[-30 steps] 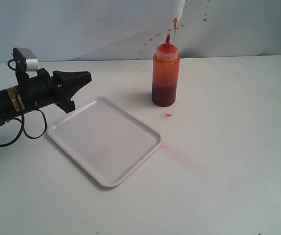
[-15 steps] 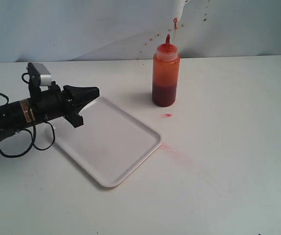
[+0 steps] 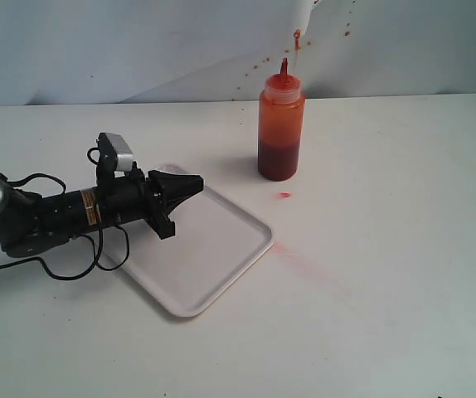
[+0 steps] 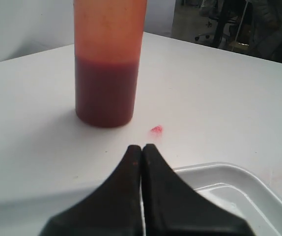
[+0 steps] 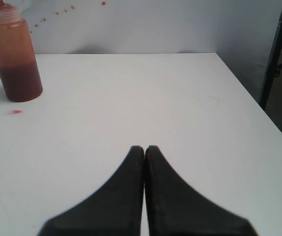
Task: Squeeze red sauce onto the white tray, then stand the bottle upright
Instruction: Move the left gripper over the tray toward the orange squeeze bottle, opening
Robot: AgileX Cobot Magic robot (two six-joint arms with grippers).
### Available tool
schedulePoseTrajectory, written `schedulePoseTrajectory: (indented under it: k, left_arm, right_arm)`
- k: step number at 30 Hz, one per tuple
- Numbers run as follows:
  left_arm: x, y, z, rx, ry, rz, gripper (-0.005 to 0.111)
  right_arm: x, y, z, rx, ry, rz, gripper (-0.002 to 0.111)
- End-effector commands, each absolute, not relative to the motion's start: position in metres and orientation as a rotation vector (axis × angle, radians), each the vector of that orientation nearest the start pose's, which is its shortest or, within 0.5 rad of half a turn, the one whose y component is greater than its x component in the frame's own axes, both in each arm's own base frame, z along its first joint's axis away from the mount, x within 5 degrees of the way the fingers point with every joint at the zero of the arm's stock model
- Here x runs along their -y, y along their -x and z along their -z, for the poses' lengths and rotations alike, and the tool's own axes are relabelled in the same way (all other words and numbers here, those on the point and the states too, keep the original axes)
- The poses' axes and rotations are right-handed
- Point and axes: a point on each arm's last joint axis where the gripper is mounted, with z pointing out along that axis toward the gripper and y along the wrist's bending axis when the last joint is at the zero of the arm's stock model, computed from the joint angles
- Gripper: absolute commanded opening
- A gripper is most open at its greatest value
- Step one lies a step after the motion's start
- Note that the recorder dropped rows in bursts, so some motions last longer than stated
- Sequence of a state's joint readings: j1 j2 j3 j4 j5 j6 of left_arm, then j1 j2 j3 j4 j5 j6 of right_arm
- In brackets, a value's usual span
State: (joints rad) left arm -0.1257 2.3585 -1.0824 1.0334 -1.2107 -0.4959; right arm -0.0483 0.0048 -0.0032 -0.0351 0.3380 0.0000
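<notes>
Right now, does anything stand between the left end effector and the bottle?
Nothing visible does. The left end effector, shut, hangs over the tray's far corner and points toward the upright bottle. Only bare table lies between them. A small red drop lies flat on the table just beside that line, not blocking it.

bottle (image 3: 281, 124) stands behind tray (image 3: 213, 249), apart.

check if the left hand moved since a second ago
Yes. In the exterior view the left hand has slid right, from off the white tray to over it, nearer the bottle, which stayed put.
</notes>
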Motion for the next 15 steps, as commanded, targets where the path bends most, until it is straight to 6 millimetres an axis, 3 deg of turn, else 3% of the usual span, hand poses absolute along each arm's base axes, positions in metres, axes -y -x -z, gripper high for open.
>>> schedulePoseTrajectory:
  k: [1,11,15]
  left_arm:
    - [0.1235,-0.3822,-0.0579,-1.608,-0.793,0.906,0.0]
    - [0.1235,-0.3822,-0.0579,-1.607,-0.795,0.905,0.0]
    - [0.1234,-0.3824,-0.058,-1.608,-0.791,0.904,0.009]
  right_arm:
    - [0.0037,-0.0535,-0.1828,-1.821,-0.024,0.068,0.0]
    - [0.0037,-0.0535,-0.1828,-1.821,-0.024,0.068,0.0]
    - [0.0037,-0.0535,-0.1828,-1.821,-0.024,0.068,0.0]
